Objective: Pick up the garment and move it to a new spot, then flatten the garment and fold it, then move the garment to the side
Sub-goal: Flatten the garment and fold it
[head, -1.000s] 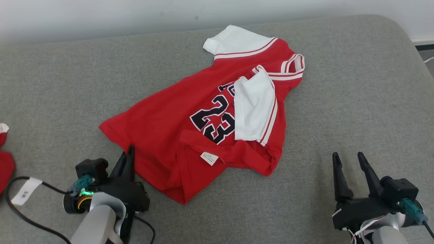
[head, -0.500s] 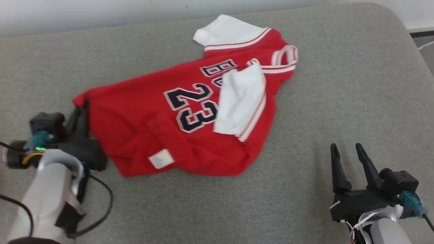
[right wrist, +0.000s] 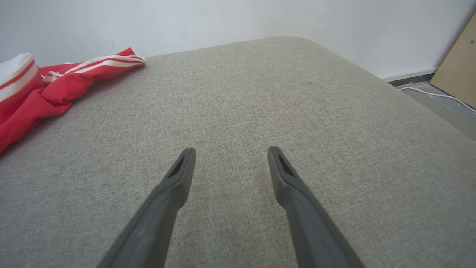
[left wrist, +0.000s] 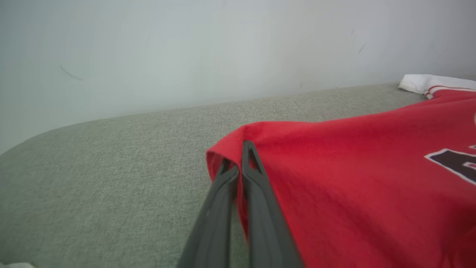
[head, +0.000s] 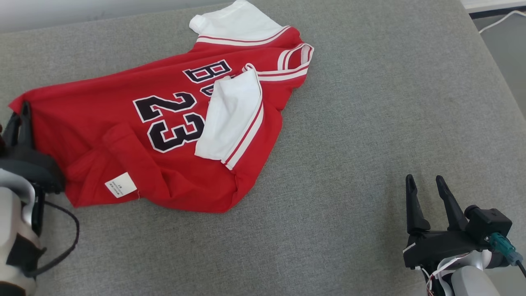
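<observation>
Lying rumpled across the upper left of the head view, the garment (head: pixel 82 123) rests on the grey cushion (head: pixel 370 123). One white sleeve (head: pixel 230 119) is flopped over the number, and the hem is turned up with the label (head: pixel 120 185) showing. I judge the move to a new spot is under way; flattening, folding and setting aside are all left to do. At the left edge the left gripper (head: pixel 22 117) pinches the garment's corner. At lower right the right gripper (head: pixel 427 191) stands wide and empty, well apart from the cloth. Left wrist view: both fingers are pressed together on a red fold at centre. Right wrist view: the fingers are spread over bare cushion, with the garment at upper left.
</observation>
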Controlling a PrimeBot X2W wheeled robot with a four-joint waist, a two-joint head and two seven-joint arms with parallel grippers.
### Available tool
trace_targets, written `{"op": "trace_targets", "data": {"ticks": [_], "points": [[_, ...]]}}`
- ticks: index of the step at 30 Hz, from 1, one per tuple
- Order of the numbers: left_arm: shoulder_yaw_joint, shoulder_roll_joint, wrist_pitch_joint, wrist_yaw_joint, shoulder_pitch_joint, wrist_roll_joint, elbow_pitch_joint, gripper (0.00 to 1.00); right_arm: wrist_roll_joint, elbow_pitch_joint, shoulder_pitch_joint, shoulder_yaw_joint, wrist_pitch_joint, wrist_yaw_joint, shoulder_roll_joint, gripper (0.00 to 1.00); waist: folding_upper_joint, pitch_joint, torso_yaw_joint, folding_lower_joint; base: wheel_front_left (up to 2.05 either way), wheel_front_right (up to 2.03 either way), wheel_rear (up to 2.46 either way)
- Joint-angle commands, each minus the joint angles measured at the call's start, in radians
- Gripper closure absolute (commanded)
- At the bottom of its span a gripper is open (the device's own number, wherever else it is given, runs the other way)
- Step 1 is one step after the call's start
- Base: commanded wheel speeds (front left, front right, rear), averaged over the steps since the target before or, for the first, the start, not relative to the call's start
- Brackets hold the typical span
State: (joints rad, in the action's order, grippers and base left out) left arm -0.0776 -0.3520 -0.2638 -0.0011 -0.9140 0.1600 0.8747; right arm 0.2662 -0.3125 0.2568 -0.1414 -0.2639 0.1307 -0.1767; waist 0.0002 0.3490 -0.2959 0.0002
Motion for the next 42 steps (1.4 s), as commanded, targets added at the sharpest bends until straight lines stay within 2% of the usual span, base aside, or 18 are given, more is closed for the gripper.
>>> {"op": "trace_targets", "data": {"ticks": [1,5,9,16,21,30,42], "points": [[0.008,0.001,-0.001,0.01,0.043,0.014,-0.015,0.0,-0.007,-0.004,0.0,0.004,-0.001,0.0,0.007,0.0,-0.0002,-0.014,0.011,-0.0002,0.0,0.0,0.0],[0.024,0.044,-0.001,0.018,0.097,0.018,-0.078,0.0,-0.013,-0.007,-0.004,0.002,-0.001,0.0,0.007,0.0,-0.0002,-0.04,0.039,-0.0002,0.0,0.0,0.0],[0.032,0.11,-0.001,0.017,0.173,0.02,-0.162,0.0,-0.017,-0.01,-0.018,-0.002,-0.001,0.0,0.006,0.0,-0.0002,-0.076,0.075,-0.0002,0.0,0.0,0.0],[0.038,0.225,-0.001,-0.022,0.314,0.024,-0.265,0.0,-0.012,-0.021,-0.043,-0.013,-0.001,0.0,0.002,0.0,-0.0002,-0.126,0.12,-0.0002,0.0,0.0,0.0],[0.028,0.261,-0.001,-0.049,0.371,0.011,-0.262,0.0,-0.01,-0.03,-0.048,-0.023,-0.001,0.0,0.002,0.0,-0.0002,-0.146,0.125,-0.0002,0.0,0.0,0.0],[0.04,0.281,-0.001,-0.076,0.361,-0.009,-0.214,0.0,0.0,-0.032,-0.056,-0.037,-0.001,0.0,-0.007,0.0,-0.0002,-0.158,0.101,-0.0002,0.0,0.0,0.0],[0.034,0.286,-0.001,-0.083,0.307,-0.054,-0.146,0.0,0.002,-0.03,-0.044,-0.035,-0.001,0.0,0.006,0.0,-0.0002,-0.142,0.063,-0.0002,0.0,0.0,0.0]]}}
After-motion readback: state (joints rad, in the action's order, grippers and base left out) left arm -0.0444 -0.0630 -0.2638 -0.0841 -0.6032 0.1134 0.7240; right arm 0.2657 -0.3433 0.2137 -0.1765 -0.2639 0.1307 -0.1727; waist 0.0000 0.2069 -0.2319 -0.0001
